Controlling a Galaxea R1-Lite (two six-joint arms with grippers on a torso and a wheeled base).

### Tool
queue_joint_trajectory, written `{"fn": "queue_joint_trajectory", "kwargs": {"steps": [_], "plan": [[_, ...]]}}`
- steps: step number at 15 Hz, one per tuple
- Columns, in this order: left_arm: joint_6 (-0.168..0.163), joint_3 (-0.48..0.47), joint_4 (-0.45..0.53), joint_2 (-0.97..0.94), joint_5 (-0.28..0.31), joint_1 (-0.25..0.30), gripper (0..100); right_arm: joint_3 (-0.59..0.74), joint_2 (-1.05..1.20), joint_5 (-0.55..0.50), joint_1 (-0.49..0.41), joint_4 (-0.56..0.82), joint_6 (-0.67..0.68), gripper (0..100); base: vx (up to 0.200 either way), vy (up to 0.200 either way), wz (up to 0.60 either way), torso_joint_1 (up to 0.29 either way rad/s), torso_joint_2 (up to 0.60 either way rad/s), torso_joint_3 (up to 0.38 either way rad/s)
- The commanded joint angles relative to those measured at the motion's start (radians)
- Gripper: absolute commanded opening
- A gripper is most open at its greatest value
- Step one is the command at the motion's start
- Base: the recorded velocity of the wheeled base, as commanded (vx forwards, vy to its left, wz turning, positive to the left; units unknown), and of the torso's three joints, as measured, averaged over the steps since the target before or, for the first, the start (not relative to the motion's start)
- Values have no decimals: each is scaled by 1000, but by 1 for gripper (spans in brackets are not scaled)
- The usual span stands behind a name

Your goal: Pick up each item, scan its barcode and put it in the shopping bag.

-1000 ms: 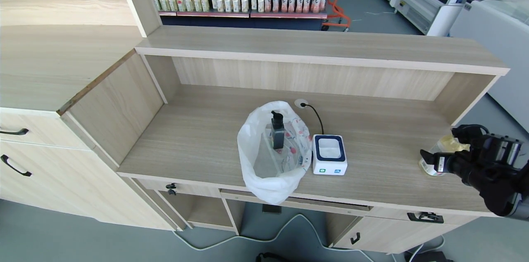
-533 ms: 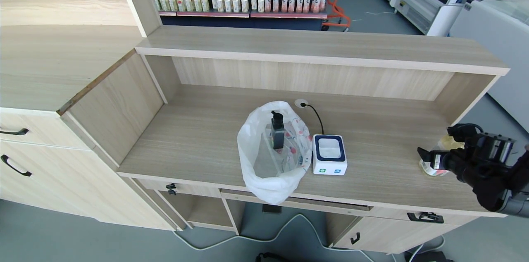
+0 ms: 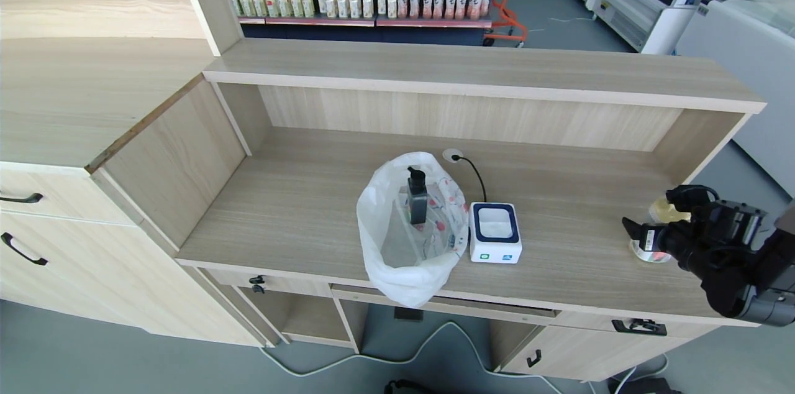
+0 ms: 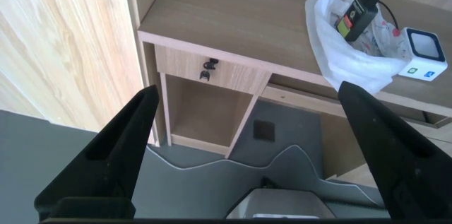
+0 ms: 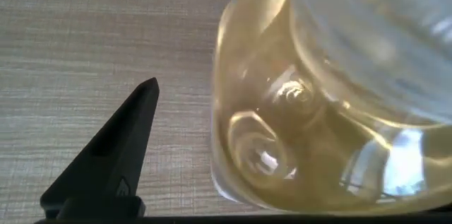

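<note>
Behind the pale wooden worktop [image 3: 298, 214] run shop shelves of drinks and chiller cabinets. At the worktop's middle stands the white shopping bag [image 3: 397, 263] with a dark pump bottle [image 3: 417, 200] inside, and the scanner [image 3: 495, 232] sits just beside the bag on its right. Well apart from both, near the right end, rests a clear bottle of yellowish liquid [image 3: 662, 212]. The right gripper [image 3: 652, 214] is spread around it, one finger on the near-left side and the other on the far side. In the right wrist view a strip of bare worktop shows between the dark finger [image 5: 106, 160] and the bottle's wall, so nothing appears to be clamped yet. The left gripper [image 4: 247, 90] hangs spread wide and empty at the near left, above worktop level. If the right fingers meet the bottle off-centre, one would likely touch first and shove or tip it towards the nearby right edge. The smooth rounded wall may also slip once lifted, with the liquid shifting the weight. A barcode turned away from the scanner would fail to read, and the soft bag mouth could fold under a careless drop. The arm covers most of the bottle, so its cap, label, barcode and whether it stands upright cannot be made out. The second finger is cut off in the wrist view, and the other bag contents blur behind the film.
</note>
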State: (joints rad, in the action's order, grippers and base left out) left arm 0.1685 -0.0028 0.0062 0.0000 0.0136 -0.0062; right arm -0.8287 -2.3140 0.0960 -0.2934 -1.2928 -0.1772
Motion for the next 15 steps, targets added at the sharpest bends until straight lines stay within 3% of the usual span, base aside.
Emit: {"fn": "queue_joint_trajectory", "kwargs": {"steps": [1, 11, 13, 15], "plan": [[0, 1, 0, 0, 0, 0, 100, -3, -5, 8, 0, -7, -5, 0, 0, 0, 0, 0, 0, 0], [0, 0, 0, 0, 0, 0, 100, 30, 7, 7, -4, -42, -90, 0, 0, 0, 0, 0, 0, 0], [0, 0, 0, 0, 0, 0, 100, 49, 90, 19, -4, -17, -71, 0, 0, 0, 0, 0, 0, 0], [0, 0, 0, 0, 0, 0, 100, 71, 255, 136, 10, 132, 21, 0, 0, 0, 0, 0, 0, 0]]}}
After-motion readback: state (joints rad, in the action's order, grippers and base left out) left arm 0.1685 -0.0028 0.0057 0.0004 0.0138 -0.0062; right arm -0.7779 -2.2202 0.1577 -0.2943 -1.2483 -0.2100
